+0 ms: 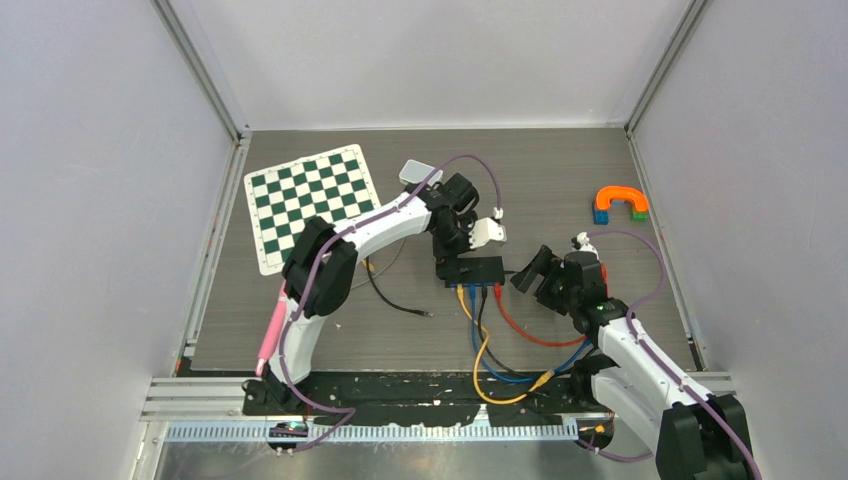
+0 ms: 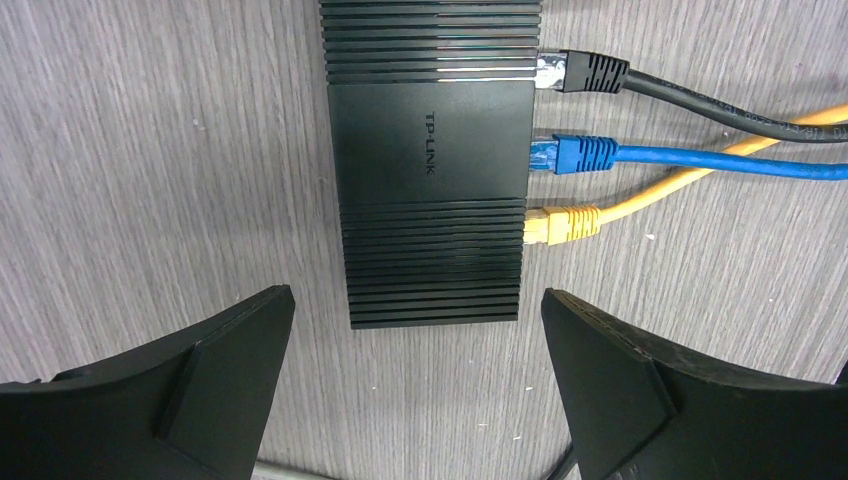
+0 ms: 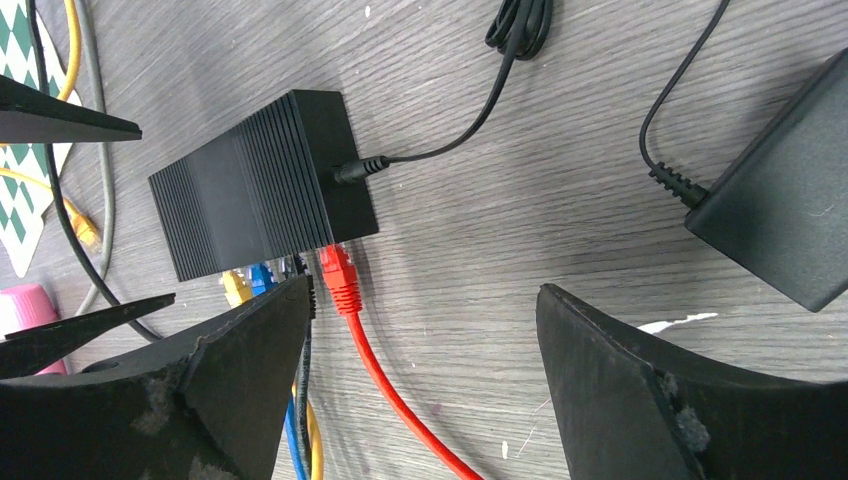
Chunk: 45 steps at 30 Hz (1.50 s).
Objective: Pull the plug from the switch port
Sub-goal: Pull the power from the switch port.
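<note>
Dark grey wood-grain bench (image 1: 560, 180). The black ribbed plastic switch (image 1: 474, 270) lies flat about mid-bench, slightly toward the near edge, with its ports facing that edge.

Left gripper (image 2: 415, 300) is above the switch with its fingers spread wide, one past each side of the switch's end, touching nothing. Right gripper (image 3: 422, 290) is low, just off the switch's right end, jaws also spread wide and empty, roughly lined up on the red cable (image 3: 400, 400).

Four leads are in the ports: black plug (image 2: 590, 72), blue plug (image 2: 575, 154), yellow plug (image 2: 560, 223) and red plug (image 3: 340, 275), the last at the right-hand end. My read is that red is the target.

Handling, as a judgement:
- The switch is a light, hard shell with smooth sides. It will probably slide toward the near edge on a pull, so clamp or pin it with the left gripper first.
- The cable is floppy, so it gives no control and strains the crimp. Don't pull on it.
- The plug is small and rigid, with a slightly grippy moulded boot and probably a latch tab, which I can't see from here.
- Grip the boot just behind the port face, across its flats, and pull straight out along the port axis. The neighbouring plug is close on one side, so finger clearance is tight.
</note>
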Tool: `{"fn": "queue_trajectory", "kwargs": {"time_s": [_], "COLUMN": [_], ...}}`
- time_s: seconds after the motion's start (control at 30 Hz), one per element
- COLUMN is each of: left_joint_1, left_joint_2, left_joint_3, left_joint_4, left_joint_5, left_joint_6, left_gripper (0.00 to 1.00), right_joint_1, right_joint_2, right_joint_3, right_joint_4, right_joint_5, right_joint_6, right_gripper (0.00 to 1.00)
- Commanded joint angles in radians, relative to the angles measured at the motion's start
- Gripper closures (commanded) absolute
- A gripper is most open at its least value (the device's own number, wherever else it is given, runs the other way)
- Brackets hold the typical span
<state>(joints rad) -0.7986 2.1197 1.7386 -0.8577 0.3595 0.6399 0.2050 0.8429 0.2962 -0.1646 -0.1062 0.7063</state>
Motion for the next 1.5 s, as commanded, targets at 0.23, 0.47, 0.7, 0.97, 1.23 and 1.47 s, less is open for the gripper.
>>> {"fn": "queue_trajectory", "kwargs": {"time_s": [0.23, 0.47, 0.7, 0.97, 1.23, 1.47], "left_joint_1": [-0.038, -0.039, -0.039, -0.039, -0.039, -0.039], "left_joint_2": [0.039, 0.023, 0.002, -0.026, -0.017, -0.019], "left_joint_3": [-0.029, -0.075, -0.106, -0.126, -0.133, -0.154], "left_joint_4": [0.038, 0.065, 0.066, 0.071, 0.071, 0.089], "left_joint_5": [-0.068, -0.09, -0.083, -0.076, -0.074, -0.066], "left_joint_6": [-0.049, -0.064, -0.07, -0.1, -0.129, -0.152], "left_gripper": [0.01, 0.05, 0.14, 0.16, 0.16, 0.16], "right_joint_1": [-0.01, -0.013, -0.021, -0.029, -0.011, 0.088], "right_joint_2": [0.027, 0.034, 0.055, 0.117, 0.255, 0.316], "right_joint_3": [0.037, 0.038, 0.041, 0.004, -0.014, 0.01], "right_joint_4": [0.048, 0.048, 0.06, 0.203, 0.329, 0.329], "right_joint_5": [0.007, 0.006, 0.017, 0.03, 0.058, 0.187], "right_joint_6": [-0.006, -0.01, 0.016, 0.252, 0.52, 0.661], "right_gripper": [0.1, 0.09, 0.17, 0.33, 0.34, 0.37]}}
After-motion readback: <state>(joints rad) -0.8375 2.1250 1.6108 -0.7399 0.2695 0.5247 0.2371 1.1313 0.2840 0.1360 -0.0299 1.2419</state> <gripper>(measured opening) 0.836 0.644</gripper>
